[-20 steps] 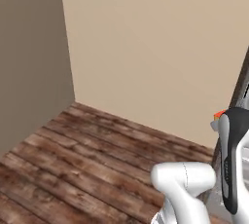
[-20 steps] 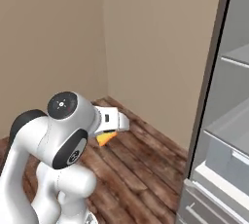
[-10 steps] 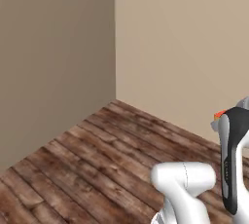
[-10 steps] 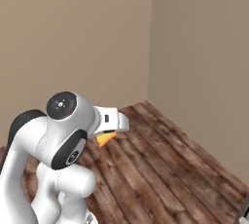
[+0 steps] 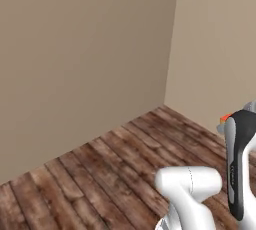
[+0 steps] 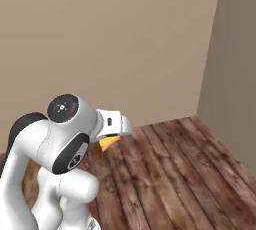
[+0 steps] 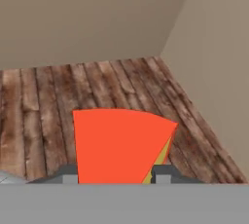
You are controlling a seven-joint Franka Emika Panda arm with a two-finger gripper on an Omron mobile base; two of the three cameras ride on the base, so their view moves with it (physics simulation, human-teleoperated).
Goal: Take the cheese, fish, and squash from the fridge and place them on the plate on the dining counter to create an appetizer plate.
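- The gripper (image 7: 115, 177) grasps the cheese (image 7: 119, 142): in the hand view the wedge sits between the two dark finger tips, one at each lower corner of it, and its broad red side faces the camera.
- A thin yellow strip of the cheese shows along the right edge of that red face (the rest of the yellow body is hidden behind it).
- In the right base view a small yellow-orange bit of the cheese (image 6: 108, 142) peeks out just under the white hand, beside the arm's big round joint, above the floor and not touching it.
- In the left base view a small orange-red corner of the cheese (image 5: 226, 118) shows at the top of the dark forearm, near the right edge.
- Below and beyond the wedge lies a wooden plank floor (image 7: 44, 101), dark brown with paler worn patches.
- Two plain beige walls (image 5: 80, 59) meet in a corner; the corner seam runs upright in both base views and slants in the hand view.
- The floor boards run up to the foot of both walls, and the floor near the corner is bare boards as far as can be seen.
- The white arm rises from the bottom of both base views, folded close to its base.
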